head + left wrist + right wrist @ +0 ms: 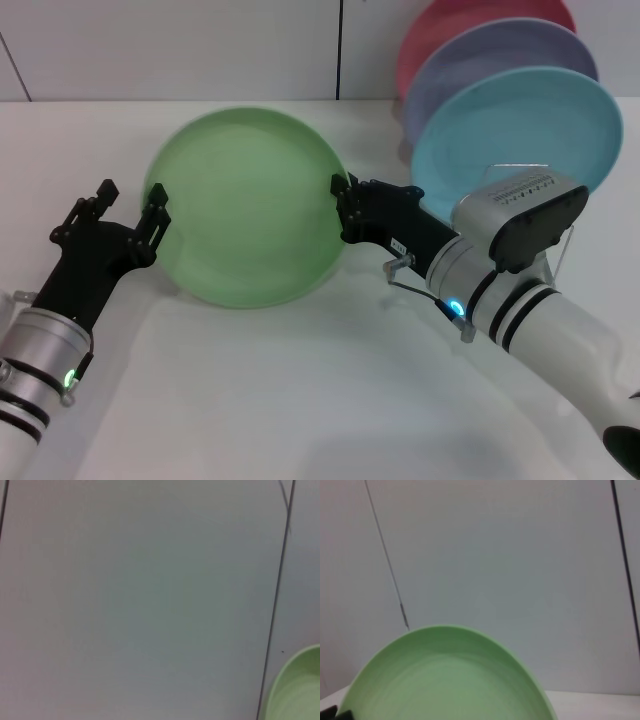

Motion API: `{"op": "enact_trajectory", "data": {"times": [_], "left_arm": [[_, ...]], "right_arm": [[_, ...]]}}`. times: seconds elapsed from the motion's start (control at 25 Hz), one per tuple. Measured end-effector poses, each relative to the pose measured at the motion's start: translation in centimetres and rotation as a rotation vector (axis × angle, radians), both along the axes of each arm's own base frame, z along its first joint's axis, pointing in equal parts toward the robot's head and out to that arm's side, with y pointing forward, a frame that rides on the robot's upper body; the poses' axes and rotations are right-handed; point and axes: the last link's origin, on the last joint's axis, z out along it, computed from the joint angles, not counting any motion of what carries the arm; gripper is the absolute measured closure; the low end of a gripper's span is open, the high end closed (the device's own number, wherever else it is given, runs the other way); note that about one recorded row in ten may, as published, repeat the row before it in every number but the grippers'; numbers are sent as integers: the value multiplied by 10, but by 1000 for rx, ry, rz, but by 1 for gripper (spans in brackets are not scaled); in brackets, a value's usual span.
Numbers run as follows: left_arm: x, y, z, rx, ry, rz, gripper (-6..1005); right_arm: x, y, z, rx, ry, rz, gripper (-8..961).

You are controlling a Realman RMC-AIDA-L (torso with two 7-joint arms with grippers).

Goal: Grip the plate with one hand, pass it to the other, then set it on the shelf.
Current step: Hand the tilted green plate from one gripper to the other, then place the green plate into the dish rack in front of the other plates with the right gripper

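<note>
The green plate (245, 205) is off the table and held up between the two arms, tilted so that its inner face faces the head camera. The right gripper (345, 208), the one on the thick white arm with the boxy module and the blue light, pinches the plate's right rim; its black fingers are closed on the edge. In the right wrist view the plate's inner face (447, 677) fills the lower part, with only the wall behind it.

On the other side, the left gripper (128, 208), on the slim arm with the green light, is just beside the plate's left rim. Its fingers are spread apart and one fingertip (155, 198) is at the very edge of the rim, but it does not seem to hold anything. The left wrist view shows only a small part of the plate (297, 687) in one corner.

So, in my judgement, the handover is almost finished: the plate hangs from the right gripper alone and the left one is free. What is left is the last step, to set the plate on the shelf. Behind the right arm stand a light blue plate (520, 125), a lavender plate (480, 65) and a pink plate (450, 20), upright one behind the other, and a thin wire (570, 245) of the rack shows under them.
</note>
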Motion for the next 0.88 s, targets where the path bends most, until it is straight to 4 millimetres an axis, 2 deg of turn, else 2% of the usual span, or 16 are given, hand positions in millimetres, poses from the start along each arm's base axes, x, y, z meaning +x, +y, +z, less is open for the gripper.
{"op": "enact_trajectory", "data": {"times": [0.4, 0.48, 0.64, 0.68, 0.72, 0.88], "left_arm": [[-5, -18, 22, 112, -65, -47, 383], [-13, -22, 35, 158, -78, -45, 383], [-24, -22, 48, 198, -102, -17, 383], [-32, -22, 58, 215, -117, 1, 383], [-32, -22, 58, 215, -117, 1, 383], [-45, -21, 77, 252, -136, 28, 383]], "right_arm": [[3, 3, 3, 14, -10, -1, 921], [2, 4, 4, 17, -12, 10, 921], [-1, 4, 5, 25, -20, 37, 921], [-3, 5, 7, 42, -36, 59, 921], [-3, 5, 7, 42, -36, 59, 921], [-14, 3, 9, 94, -83, 141, 922]]}}
